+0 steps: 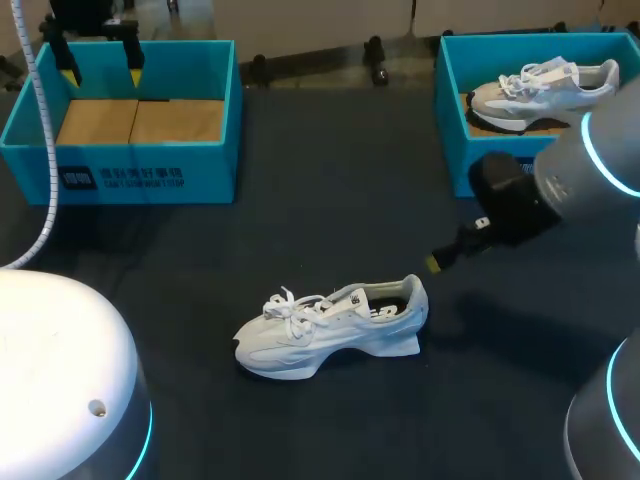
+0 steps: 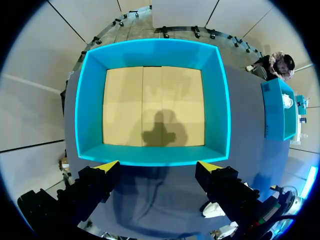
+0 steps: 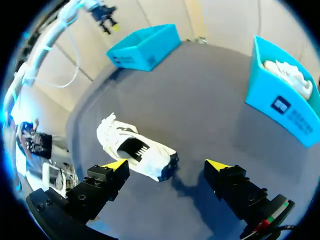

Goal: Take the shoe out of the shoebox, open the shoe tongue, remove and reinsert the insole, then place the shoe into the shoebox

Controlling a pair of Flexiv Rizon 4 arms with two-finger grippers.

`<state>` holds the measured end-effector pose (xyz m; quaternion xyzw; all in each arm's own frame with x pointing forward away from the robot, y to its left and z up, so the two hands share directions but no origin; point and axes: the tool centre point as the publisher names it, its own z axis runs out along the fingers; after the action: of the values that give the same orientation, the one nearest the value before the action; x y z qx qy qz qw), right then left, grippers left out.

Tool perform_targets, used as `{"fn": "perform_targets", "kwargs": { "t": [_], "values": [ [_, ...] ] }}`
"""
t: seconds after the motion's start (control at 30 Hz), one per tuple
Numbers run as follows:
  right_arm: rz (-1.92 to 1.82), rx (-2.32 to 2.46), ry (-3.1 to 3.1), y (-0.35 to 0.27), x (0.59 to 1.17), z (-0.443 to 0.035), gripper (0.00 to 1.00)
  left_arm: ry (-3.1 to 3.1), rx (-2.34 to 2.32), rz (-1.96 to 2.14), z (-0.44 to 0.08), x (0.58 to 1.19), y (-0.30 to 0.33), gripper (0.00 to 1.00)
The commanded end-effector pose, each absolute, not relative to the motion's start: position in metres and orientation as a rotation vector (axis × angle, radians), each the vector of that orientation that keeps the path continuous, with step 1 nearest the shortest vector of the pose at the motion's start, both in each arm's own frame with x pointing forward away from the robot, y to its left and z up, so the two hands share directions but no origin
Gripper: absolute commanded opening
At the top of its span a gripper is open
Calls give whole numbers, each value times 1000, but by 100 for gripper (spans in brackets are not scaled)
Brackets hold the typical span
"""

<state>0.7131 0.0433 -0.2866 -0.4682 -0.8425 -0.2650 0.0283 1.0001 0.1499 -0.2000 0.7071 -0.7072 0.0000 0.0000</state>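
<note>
Head view: white shoe (image 1: 330, 330) upright on its sole mid-counter (image 1: 330, 150), outside the left shoebox (image 1: 150, 175) and the right shoebox (image 1: 450, 120), which holds a second shoe (image 1: 545, 88).

Left wrist view: left gripper (image 2: 157, 167) spread wide, holding nothing, above the left shoebox.

Right wrist view: right gripper (image 3: 167, 167) spread wide, holding nothing, the shoe's heel just ahead.

Handling, judged: light, soft upper, firmer sole; hold at the heel collar.

Head view overlooks table (image 1: 330, 180), left wrist straight above shoebox (image 2: 218, 100), right wrist near shoe (image 3: 135, 150), both shared
</note>
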Motion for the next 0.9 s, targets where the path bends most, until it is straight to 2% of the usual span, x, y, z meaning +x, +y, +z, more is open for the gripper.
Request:
{"fn": "perform_targets", "kwargs": {
  "t": [0.03,0.47,0.9],
  "values": [
    [-1005,-1236,-2678,43,714,-297,100,-2222,2221,0,-200,1000,150,100],
    [-1338,-524,-2993,33,709,-317,100,-2222,2221,0,-200,1000,150,100],
    [-1338,-524,-2993,33,709,-317,100,-2222,2221,0,-200,1000,150,100]
  ]
}}
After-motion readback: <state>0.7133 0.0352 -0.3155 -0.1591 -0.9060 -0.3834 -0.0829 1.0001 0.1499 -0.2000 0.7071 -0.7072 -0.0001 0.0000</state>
